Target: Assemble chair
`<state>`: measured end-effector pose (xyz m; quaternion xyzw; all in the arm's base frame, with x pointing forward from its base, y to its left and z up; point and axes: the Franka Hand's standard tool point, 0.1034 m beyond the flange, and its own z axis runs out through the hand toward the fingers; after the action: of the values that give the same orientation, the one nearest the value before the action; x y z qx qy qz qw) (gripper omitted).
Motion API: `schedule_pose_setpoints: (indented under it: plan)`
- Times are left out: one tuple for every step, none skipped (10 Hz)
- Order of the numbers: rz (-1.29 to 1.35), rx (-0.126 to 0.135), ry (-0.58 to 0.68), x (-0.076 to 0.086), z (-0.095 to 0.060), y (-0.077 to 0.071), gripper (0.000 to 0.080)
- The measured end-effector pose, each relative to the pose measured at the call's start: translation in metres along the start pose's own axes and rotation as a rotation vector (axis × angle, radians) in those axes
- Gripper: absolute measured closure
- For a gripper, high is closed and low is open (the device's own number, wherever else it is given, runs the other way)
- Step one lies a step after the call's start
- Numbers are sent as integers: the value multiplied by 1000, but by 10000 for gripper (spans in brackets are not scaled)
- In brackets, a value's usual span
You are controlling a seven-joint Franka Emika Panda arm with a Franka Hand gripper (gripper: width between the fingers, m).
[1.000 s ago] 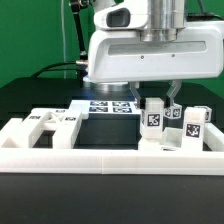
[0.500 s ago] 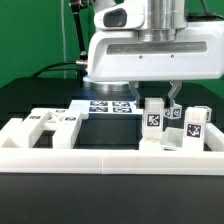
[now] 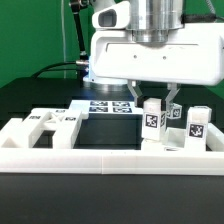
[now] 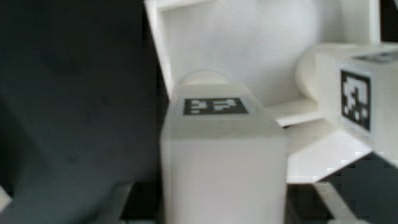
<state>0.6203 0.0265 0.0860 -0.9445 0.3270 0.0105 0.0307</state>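
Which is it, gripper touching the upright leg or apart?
Touching. Exterior view: gripper straddles the leg, contact faces hidden; wrist view shows the leg between two dark fingertips.

White boxy hand housing (image 3: 155, 55) under a banded silver wrist cylinder (image 3: 155, 12), white camera pod (image 3: 112, 15) with dark oval lens beside that, black cable (image 3: 55, 68) trailing away from the hand, grey fingers (image 3: 172, 96) poking out underneath.

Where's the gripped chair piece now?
Exterior view, right of centre: the upright chair piece is held in the gripper, behind the border rail, between the marker board on the view's left and another tagged piece on its right.
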Motion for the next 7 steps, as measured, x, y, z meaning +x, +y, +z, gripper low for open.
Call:
schedule_pose_setpoints:
  plan:
    - [83,3,5,-1,0,-3,511]
    - [151,3,5,-2,0,-4,511]
    - [226,3,4,-2,1,-5,511]
    - [292,4,4,-3,1,-5,511]
    - [334,4,4,-4,1,-6,511]
    - [423,10,1,-5,1,-8,511]
    - [488,25,1,-4,1,-9,511]
